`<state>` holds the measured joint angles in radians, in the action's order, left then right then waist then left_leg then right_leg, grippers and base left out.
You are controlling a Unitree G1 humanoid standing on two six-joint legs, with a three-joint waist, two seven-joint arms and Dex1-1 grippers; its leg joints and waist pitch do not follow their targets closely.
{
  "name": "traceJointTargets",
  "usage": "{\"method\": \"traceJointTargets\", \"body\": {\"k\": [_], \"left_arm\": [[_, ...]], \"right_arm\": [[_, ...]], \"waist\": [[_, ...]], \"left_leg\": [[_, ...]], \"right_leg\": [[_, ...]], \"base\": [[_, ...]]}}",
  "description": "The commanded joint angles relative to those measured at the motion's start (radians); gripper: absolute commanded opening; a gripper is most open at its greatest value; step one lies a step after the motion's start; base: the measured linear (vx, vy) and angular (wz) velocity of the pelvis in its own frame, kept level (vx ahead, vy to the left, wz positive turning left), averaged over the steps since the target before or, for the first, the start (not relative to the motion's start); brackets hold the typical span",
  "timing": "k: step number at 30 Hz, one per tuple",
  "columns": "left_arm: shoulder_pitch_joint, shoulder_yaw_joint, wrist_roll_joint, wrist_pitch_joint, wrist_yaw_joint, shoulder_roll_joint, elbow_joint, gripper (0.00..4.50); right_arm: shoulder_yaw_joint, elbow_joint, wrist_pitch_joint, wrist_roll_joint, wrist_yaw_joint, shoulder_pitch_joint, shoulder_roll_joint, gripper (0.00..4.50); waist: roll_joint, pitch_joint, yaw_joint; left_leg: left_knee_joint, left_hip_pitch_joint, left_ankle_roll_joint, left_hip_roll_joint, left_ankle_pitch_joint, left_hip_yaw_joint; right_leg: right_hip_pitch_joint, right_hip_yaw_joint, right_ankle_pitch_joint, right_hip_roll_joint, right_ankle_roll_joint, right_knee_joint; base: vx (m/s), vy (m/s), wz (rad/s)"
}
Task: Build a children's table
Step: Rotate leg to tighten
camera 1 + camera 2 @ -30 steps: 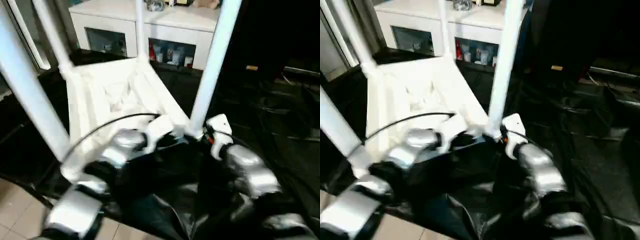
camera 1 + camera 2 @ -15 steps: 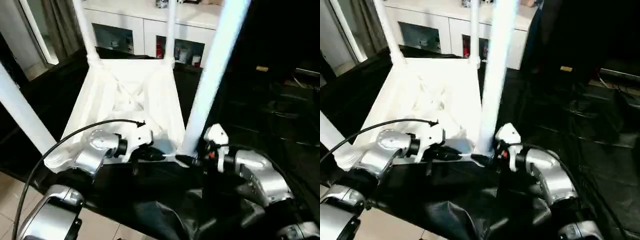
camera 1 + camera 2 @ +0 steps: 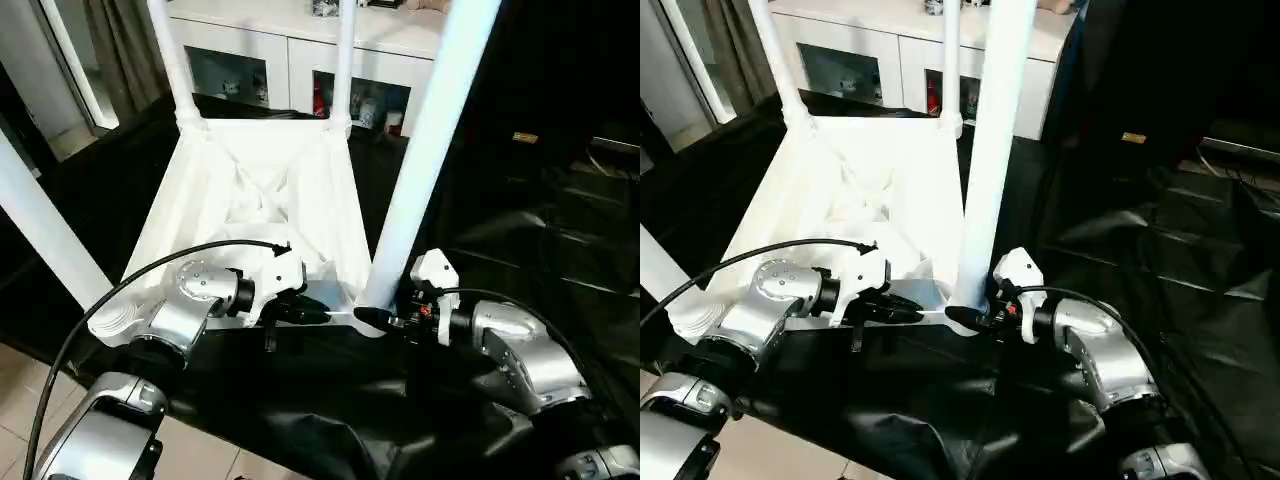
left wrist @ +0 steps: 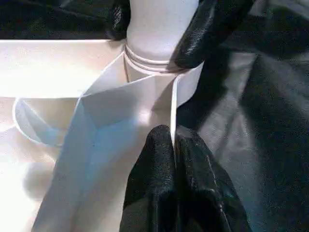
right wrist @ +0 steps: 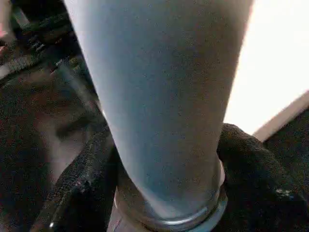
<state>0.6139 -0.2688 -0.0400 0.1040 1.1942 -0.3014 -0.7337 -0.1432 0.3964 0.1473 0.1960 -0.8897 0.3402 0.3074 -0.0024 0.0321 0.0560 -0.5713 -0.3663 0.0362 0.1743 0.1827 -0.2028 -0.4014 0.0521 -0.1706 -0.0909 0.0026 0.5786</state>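
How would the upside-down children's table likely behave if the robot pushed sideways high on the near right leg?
The table rests on its flat top, so it probably would not tip easily. The near right leg is long and slim, so a high push might flex it or strain its socket. The thin ribbed plastic looks light, so it may slide on the smooth black sheet.

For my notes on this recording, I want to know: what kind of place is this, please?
Probably a room in a home, perhaps a living room. A white cabinet with glass doors stands at the back with small items inside, a curtain hangs beside it, and the floor is tiled.
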Motion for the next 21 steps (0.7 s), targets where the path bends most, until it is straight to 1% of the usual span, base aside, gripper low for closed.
{"method": "traceJointTargets", "body": {"k": [1, 2, 3, 4, 5, 6, 7, 8, 9, 10, 11, 12, 13, 14, 15, 16, 17, 18, 19, 21], "left_arm": [[-0.01, -0.002, -0.02, -0.026, -0.097, 0.049, -0.056, 0.0], [-0.004, -0.003, -0.03, -0.025, -0.126, 0.059, -0.069, 0.0], [0.008, 0.003, -0.037, -0.037, -0.172, 0.077, -0.086, 0.0], [0.024, 0.005, -0.048, -0.056, -0.234, 0.106, -0.111, 0.0], [0.035, 0.007, -0.056, -0.071, -0.273, 0.126, -0.125, 0.0], [0.043, 0.007, -0.062, -0.085, -0.305, 0.141, -0.136, 0.0], [0.054, 0.008, -0.068, -0.105, -0.35, 0.166, -0.151, 0.0], [0.066, 0.011, -0.075, -0.123, -0.403, 0.191, -0.165, 0.0], [0.07, 0.011, -0.076, -0.128, -0.417, 0.2, -0.169, 0.0], [0.078, 0.01, -0.079, -0.136, -0.446, 0.22, -0.178, 0.0], [0.08, 0.005, -0.084, -0.135, -0.452, 0.224, -0.178, 0.0], [0.08, 0.001, -0.087, -0.134, -0.454, 0.225, -0.177, 0.0], [0.082, 0.001, -0.088, -0.13, -0.45, 0.227, -0.179, 0.0], [0.084, 0.001, -0.088, -0.127, -0.446, 0.229, -0.182, 0.0], [0.087, 0.001, -0.09, -0.111, -0.438, 0.224, -0.186, 0.0], [0.089, 0.003, -0.089, -0.106, -0.426, 0.218, -0.187, 0.0], [0.091, 0.005, -0.091, -0.104, -0.423, 0.216, -0.19, 0.0], [0.092, 0.005, -0.093, -0.082, -0.413, 0.204, -0.191, 0.0], [0.092, 0.005, -0.093, -0.065, -0.4, 0.194, -0.19, 0.0], [0.084, 0.006, -0.083, -0.045, -0.347, 0.165, -0.175, 0.0]], "right_arm": [[0.026, 0.054, 0.012, -0.039, 0.125, -0.008, -0.033, 2.65], [0.034, 0.066, 0.011, -0.045, 0.164, -0.008, -0.049, 2.65], [0.047, 0.075, 0.021, -0.05, 0.224, -0.008, -0.073, 2.65], [0.068, 0.087, 0.048, -0.058, 0.325, -0.004, -0.115, 2.65], [0.081, 0.093, 0.069, -0.063, 0.392, -0.001, -0.142, 2.64], [0.092, 0.099, 0.086, -0.068, 0.448, 0.003, -0.163, 2.64], [0.098, 0.111, 0.096, -0.079, 0.513, 0.01, -0.193, 2.64], [0.091, 0.121, 0.086, -0.098, 0.563, 0.017, -0.217, 2.64], [0.084, 0.125, 0.081, -0.108, 0.577, 0.019, -0.225, 2.64], [0.068, 0.133, 0.067, -0.129, 0.606, 0.024, -0.244, 2.64], [0.061, 0.133, 0.063, -0.132, 0.605, 0.025, -0.252, 2.64], [0.058, 0.132, 0.063, -0.132, 0.603, 0.026, -0.258, 2.64], [0.056, 0.133, 0.054, -0.136, 0.607, 0.027, -0.262, 2.64], [0.055, 0.134, 0.047, -0.141, 0.612, 0.029, -0.266, 2.64], [0.072, 0.136, 0.034, -0.128, 0.612, 0.032, -0.269, 2.99], [0.087, 0.134, 0.029, -0.117, 0.608, 0.036, -0.267, 3.2], [0.097, 0.132, 0.03, -0.11, 0.612, 0.038, -0.268, 3.34], [0.105, 0.125, 0.024, -0.101, 0.6, 0.041, -0.258, 3.36], [0.107, 0.118, 0.018, -0.095, 0.584, 0.043, -0.247, 3.46], [0.109, 0.103, 0.014, -0.077, 0.517, 0.048, -0.208, 3.74]], "waist": [[-0.01, -0.043, -0.008], [-0.012, -0.041, -0.012], [-0.009, -0.041, -0.014], [-0.008, -0.039, -0.02], [-0.011, -0.036, -0.028], [-0.006, -0.037, -0.029], [-0.008, -0.038, -0.034], [-0.008, -0.035, -0.037], [-0.008, -0.036, -0.036], [-0.005, -0.037, -0.038], [-0.003, -0.037, -0.037], [-0.008, -0.039, -0.036], [-0.008, -0.039, -0.036], [-0.004, -0.04, -0.035], [-0.005, -0.04, -0.035], [-0.002, -0.04, -0.036], [-0.003, -0.041, -0.036], [-0.004, -0.042, -0.035], [-0.002, -0.042, -0.035], [-0.002, -0.043, -0.034]], "left_leg": [[0.069, 0.014, -0.026, 0.057, 0.28, 0.023], [0.072, 0.014, -0.01, 0.056, 0.309, 0.027], [0.072, 0.017, -0.003, 0.056, 0.325, 0.028], [0.074, 0.019, 0.007, 0.056, 0.346, 0.03], [0.075, 0.02, 0.019, 0.052, 0.375, 0.032], [0.076, 0.022, 0.025, 0.051, 0.386, 0.036], [0.077, 0.02, 0.027, 0.051, 0.397, 0.038], [0.077, 0.022, 0.027, 0.05, 0.414, 0.039], [0.075, 0.027, 0.028, 0.05, 0.426, 0.04], [0.074, 0.026, 0.026, 0.048, 0.431, 0.039], [0.075, 0.026, 0.024, 0.047, 0.428, 0.04], [0.076, 0.022, 0.009, 0.047, 0.421, 0.039], [0.076, 0.022, 0.009, 0.047, 0.421, 0.039], [0.076, 0.02, 0.003, 0.048, 0.413, 0.038], [0.077, 0.018, 0.002, 0.048, 0.409, 0.038], [0.078, 0.018, 0.0, 0.048, 0.408, 0.037], [0.077, 0.018, -0.003, 0.048, 0.41, 0.037], [0.078, 0.018, -0.004, 0.048, 0.408, 0.037], [0.078, 0.018, -0.006, 0.049, 0.407, 0.037], [0.078, 0.017, -0.008, 0.05, 0.398, 0.036]], "right_leg": [[0.033, -0.04, -0.309, -0.059, -0.216, -0.071], [0.034, -0.039, -0.373, -0.061, -0.195, -0.077], [0.031, -0.039, -0.401, -0.061, -0.185, -0.079], [0.027, -0.04, -0.432, -0.059, -0.173, -0.083], [0.023, -0.039, -0.48, -0.056, -0.156, -0.089], [0.023, -0.038, -0.506, -0.059, -0.148, -0.09], [0.023, -0.037, -0.536, -0.06, -0.13, -0.095], [0.017, -0.037, -0.564, -0.059, -0.115, -0.101], [0.015, -0.035, -0.579, -0.059, -0.109, -0.104], [0.014, -0.037, -0.581, -0.059, -0.102, -0.107], [0.015, -0.037, -0.576, -0.059, -0.101, -0.107], [0.018, -0.038, -0.558, -0.058, -0.097, -0.107], [0.018, -0.038, -0.558, -0.058, -0.097, -0.107], [0.017, -0.04, -0.529, -0.057, -0.105, -0.104], [0.02, -0.039, -0.518, -0.057, -0.108, -0.103], [0.019, -0.04, -0.499, -0.055, -0.112, -0.102], [0.019, -0.04, -0.49, -0.055, -0.118, -0.1], [0.02, -0.039, -0.487, -0.056, -0.119, -0.1], [0.021, -0.04, -0.478, -0.056, -0.122, -0.099], [0.023, -0.04, -0.451, -0.055, -0.131, -0.096]], "base": [[0.0, 0.0, 0.0], [0.0, 0.0, 0.0], [0.0, 0.0, 0.0], [0.0, 0.0, 0.0], [0.0, 0.0, 0.0], [0.0, 0.0, 0.0], [0.0, 0.0, 0.0], [0.0, 0.0, 0.0], [0.0, 0.0, 0.0], [0.0, 0.0, 0.0], [0.0, 0.0, 0.0], [0.0, 0.0, 0.0], [0.0, 0.0, 0.0], [0.0, 0.0, 0.0], [0.0, 0.0, 0.0], [0.0, 0.0, 0.0], [0.0, 0.0, 0.0], [0.0, 0.0, 0.0], [0.0, 0.0, 0.0], [0.0, 0.0, 0.0]]}}
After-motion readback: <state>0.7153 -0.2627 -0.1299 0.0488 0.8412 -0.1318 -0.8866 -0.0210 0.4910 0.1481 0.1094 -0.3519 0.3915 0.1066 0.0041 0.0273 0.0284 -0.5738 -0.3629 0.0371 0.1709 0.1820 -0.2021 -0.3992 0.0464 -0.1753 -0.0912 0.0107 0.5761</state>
